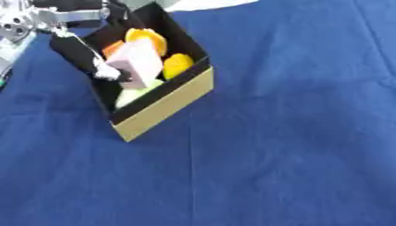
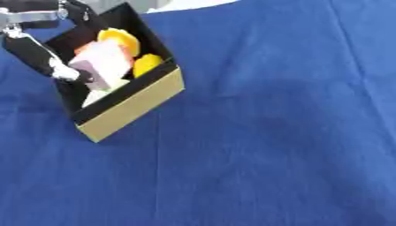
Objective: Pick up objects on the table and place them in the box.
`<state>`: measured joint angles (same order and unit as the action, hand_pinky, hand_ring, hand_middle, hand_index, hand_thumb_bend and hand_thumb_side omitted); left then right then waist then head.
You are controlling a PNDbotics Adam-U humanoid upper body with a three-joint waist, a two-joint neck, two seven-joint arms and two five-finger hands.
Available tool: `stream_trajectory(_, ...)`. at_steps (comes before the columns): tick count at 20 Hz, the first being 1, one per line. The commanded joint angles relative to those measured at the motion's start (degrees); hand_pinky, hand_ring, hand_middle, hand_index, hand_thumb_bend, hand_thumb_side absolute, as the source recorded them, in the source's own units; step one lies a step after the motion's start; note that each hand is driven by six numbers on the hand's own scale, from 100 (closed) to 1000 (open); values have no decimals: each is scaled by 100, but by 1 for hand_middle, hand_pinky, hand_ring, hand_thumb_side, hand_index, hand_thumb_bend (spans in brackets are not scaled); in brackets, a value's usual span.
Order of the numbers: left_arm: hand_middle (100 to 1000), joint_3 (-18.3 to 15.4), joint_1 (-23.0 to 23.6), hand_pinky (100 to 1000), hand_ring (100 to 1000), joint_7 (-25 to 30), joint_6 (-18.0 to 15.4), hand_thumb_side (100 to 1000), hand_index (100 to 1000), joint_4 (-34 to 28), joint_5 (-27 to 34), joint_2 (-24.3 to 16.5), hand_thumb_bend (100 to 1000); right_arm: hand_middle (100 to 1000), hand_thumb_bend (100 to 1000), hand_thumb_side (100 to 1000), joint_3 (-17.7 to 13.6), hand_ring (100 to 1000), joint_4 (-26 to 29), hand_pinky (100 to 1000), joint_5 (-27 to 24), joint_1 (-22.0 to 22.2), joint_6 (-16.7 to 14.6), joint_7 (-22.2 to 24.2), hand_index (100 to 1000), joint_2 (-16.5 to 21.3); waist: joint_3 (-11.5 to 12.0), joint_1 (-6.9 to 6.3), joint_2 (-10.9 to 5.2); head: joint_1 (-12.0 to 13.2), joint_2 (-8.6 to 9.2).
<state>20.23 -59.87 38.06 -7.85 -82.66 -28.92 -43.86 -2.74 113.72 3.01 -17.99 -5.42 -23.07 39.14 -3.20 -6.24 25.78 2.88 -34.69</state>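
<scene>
Blue cloth [image 1: 286, 132], gold-fronted black box [image 1: 164, 106] at upper left.
Left hand [image 1: 77, 44] reaching over box, fingers spread wide at pink block [image 1: 138, 62] inside, beside orange pieces [image 1: 148, 39] and pale green piece [image 1: 131, 95].

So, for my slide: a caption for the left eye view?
Left hand is open at a pink block in the box.

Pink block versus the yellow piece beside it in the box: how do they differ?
The pink block is pale, flat-sided and larger; the yellow piece is bright, rounded and smaller. The left robot hand touches the pink block, not the yellow piece. Both sit inside the box.
</scene>
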Motion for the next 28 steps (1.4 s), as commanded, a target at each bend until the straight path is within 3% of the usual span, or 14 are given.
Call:
stream_trajectory(1,848,-39,-112,876,886,-145,-44,497,937,38,-266,-99,652,657,199,310,-24,682,87,753,-52,-54,-20,17,757,114,-13,21,-125,15,64)
stream_trajectory(5,844,-57,-93,874,884,-222,-74,478,935,116,-372,-72,643,657,198,309,-33,681,87,753,-61,-51,-22,3,756,105,-9,24,-134,16,56)
stream_trajectory(7,832,-73,-74,865,875,-271,-71,479,926,110,-314,-75,594,657,198,308,-34,681,87,753,-64,-52,-24,-1,756,104,-2,30,-144,16,53)
stream_trajectory(11,789,-271,102,839,839,-660,89,482,884,-257,-10,-188,435,658,203,302,-44,682,87,753,-64,-51,-33,-4,757,122,41,54,-191,-37,12)
stream_trajectory(12,769,-389,205,828,823,-849,183,508,866,-489,125,-246,344,660,203,299,-48,684,87,754,-61,-55,-40,-4,757,134,58,62,-209,-86,-5)
stream_trajectory(14,740,-820,560,806,798,-1441,470,576,852,-1194,599,-359,242,662,203,296,-57,687,87,756,-48,-73,-61,6,759,172,103,85,-243,-201,-48)
stream_trajectory(16,730,-1377,1055,795,789,-2326,892,596,849,-1967,1297,-415,197,665,202,293,-72,691,87,759,-20,-84,-87,18,761,207,152,116,-274,-304,-85)
stream_trajectory(19,716,-2047,1961,783,779,-3916,1417,626,850,-2941,2380,-364,177,669,204,288,-127,694,87,761,37,-75,-109,-17,763,219,206,176,-320,-426,-122)
stream_trajectory(20,714,-2164,2184,780,777,-4337,1444,639,851,-3069,2706,-332,167,670,204,287,-138,695,87,762,51,-72,-111,-29,763,213,211,197,-332,-450,-128)
stream_trajectory(24,705,-2512,2920,777,772,-5538,959,671,855,-3186,3826,-32,174,674,193,286,-179,700,87,765,143,-46,-109,-64,767,168,239,295,-387,-492,-142)
stream_trajectory(28,702,-2652,3490,775,769,-5945,470,722,860,-3192,4519,369,159,678,169,293,-195,703,87,767,206,-48,-98,-91,769,113,256,375,-418,-529,-127)
